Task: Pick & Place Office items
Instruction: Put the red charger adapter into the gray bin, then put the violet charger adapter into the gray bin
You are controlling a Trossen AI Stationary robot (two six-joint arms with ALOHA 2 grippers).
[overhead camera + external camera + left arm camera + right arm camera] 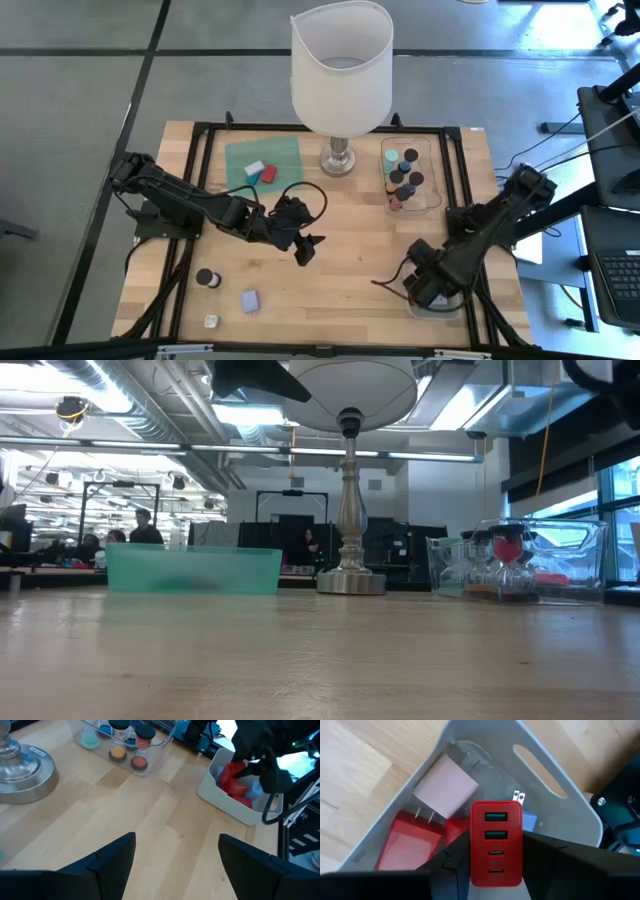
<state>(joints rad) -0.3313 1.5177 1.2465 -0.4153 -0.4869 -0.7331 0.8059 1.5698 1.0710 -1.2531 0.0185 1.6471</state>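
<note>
At the table's near right corner, my right gripper (496, 851) hangs over a pale grey bin (560, 780), its fingers clamped on a red charger block (496, 851) with a column of ports facing the wrist camera. Below it in the bin lie a pink plug block (447, 787) with its prongs showing, two more red blocks (407, 842), and a blue piece (530, 822) mostly hidden behind the held one. From above, this gripper (425, 290) covers most of that bin (445, 312).

Along the near left edge, three items sit apart on bare wood: a small white piece (211, 321) closest to the edge, a lavender block (250, 299) beside it, and a dark-capped cylinder (207, 277) slightly farther in.

My left gripper (305, 250) hovers over the middle of the table, fingers spread wide and holding nothing; the wrist view shows only wood between its two dark fingers (112, 855).

Farther back on the left, a green bin holds a white block (254, 169), a red block (268, 175) touching it, and a sliver of blue I cannot make out clearly. Beside the green bin stands the white-shaded lamp (341, 70) on its metal base. Toward the far right edge, a clear tray (432, 150) holds dark-capped cylinders (416, 180) and a teal one (391, 157), packed close together.
</note>
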